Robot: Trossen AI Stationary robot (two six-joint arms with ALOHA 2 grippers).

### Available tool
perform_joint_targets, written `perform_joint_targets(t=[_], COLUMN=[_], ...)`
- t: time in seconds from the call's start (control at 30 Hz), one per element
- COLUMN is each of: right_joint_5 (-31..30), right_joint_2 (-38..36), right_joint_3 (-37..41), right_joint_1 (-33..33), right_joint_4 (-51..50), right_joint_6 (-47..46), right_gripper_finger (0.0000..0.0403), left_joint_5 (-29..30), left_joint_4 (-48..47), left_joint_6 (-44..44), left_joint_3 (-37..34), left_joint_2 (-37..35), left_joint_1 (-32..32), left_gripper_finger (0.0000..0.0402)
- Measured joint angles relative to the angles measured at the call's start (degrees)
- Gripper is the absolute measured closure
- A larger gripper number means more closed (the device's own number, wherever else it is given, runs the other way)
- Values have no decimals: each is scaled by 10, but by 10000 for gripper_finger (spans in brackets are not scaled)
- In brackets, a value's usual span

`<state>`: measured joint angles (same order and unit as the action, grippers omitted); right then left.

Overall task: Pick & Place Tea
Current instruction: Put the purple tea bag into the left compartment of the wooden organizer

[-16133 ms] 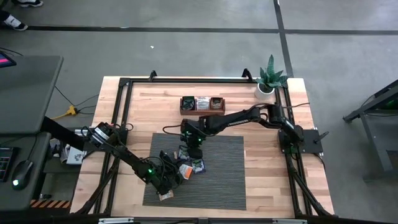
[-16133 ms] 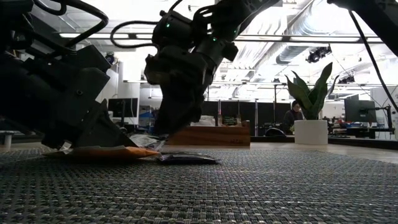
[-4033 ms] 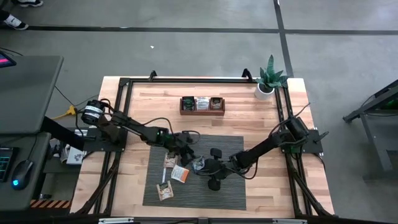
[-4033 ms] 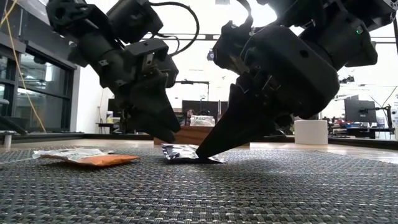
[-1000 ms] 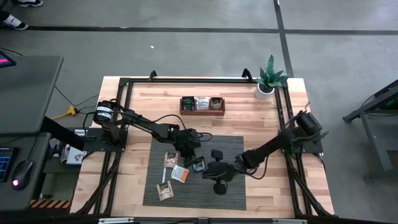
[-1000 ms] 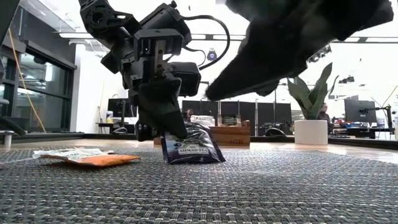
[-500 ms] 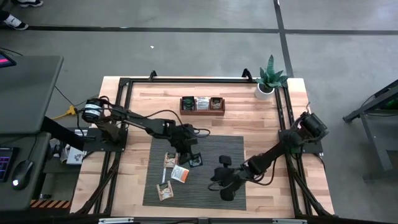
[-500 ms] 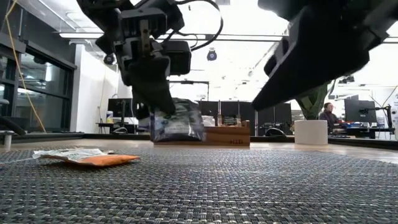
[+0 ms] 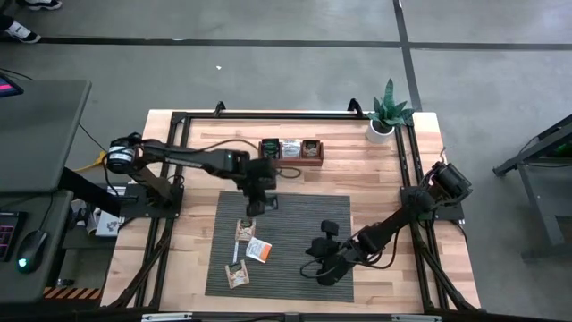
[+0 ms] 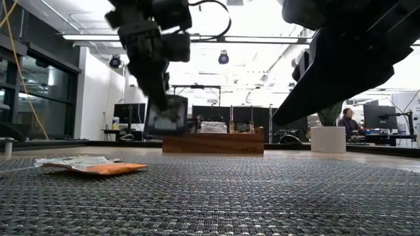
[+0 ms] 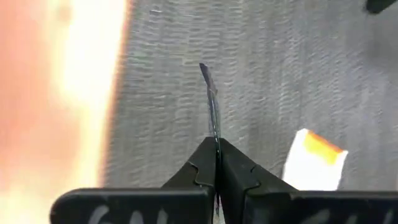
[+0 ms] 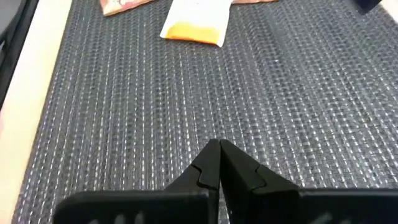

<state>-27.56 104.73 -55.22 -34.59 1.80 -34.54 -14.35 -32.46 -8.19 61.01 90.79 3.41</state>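
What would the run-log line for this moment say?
left hand: shut on dark sachet, lifted above mat | right hand: shut, empty, low over mat | wooden tray: ahead

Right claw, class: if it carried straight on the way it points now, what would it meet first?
The right claw, shut and empty, points low across the grey mat. It would probably meet bare mat first; the orange-and-white sachet lies farther along, though depth is unclear.

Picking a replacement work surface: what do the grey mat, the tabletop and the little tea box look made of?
Mat: probably woven vinyl or similar; ribbed grey weave shows.
Tabletop: pale wood, visible plank seams, smooth matte finish.
Tea box: darker brown wood, it seems; plain flat front.
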Motion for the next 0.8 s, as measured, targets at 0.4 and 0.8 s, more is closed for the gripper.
perform_joint_targets(t=[0.4, 0.8], right_joint_5=[-11, -15], right_joint_2=[0, 0], right_joint_3=[0, 0], right_joint_1=[0, -6], right_joint_4=[0, 1], right_joint_6=[-2, -1], right_gripper_finger=[401, 392], left_joint_5=[210, 172], left_joint_4=[-186, -191], left_joint_6=[178, 245], left_joint_3=[199, 215], left_joint_2=[0, 0], left_joint_1=[45, 135], left_gripper_finger=[401, 401])
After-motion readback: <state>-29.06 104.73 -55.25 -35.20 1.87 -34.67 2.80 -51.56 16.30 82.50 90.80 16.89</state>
